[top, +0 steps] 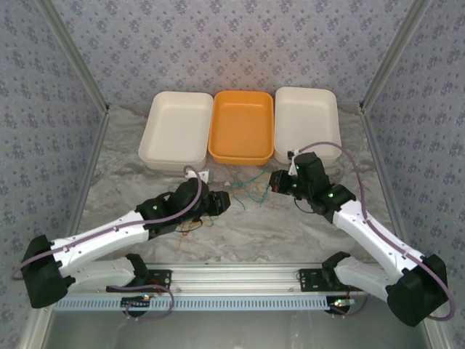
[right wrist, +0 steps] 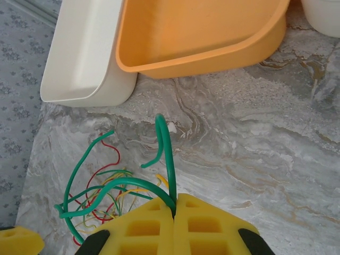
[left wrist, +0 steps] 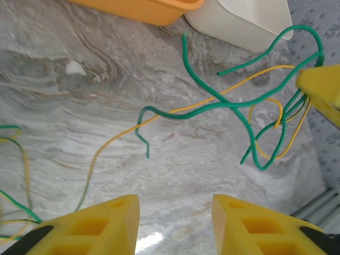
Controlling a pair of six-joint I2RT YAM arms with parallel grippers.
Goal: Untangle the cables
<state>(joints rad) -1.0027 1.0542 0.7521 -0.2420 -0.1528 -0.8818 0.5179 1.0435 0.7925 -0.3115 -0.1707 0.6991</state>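
Stretched over the bench [top: 290, 233] with left end effector [top: 227, 201] and right end effector [top: 276, 180] flanking thin cables [top: 251, 190], before left white tray [top: 174, 131], orange tray [top: 242, 127] and right white tray [top: 306, 123].

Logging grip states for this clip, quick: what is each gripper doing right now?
Left gripper: open, nothing between the jaws.
Right gripper: shut on a green cable.
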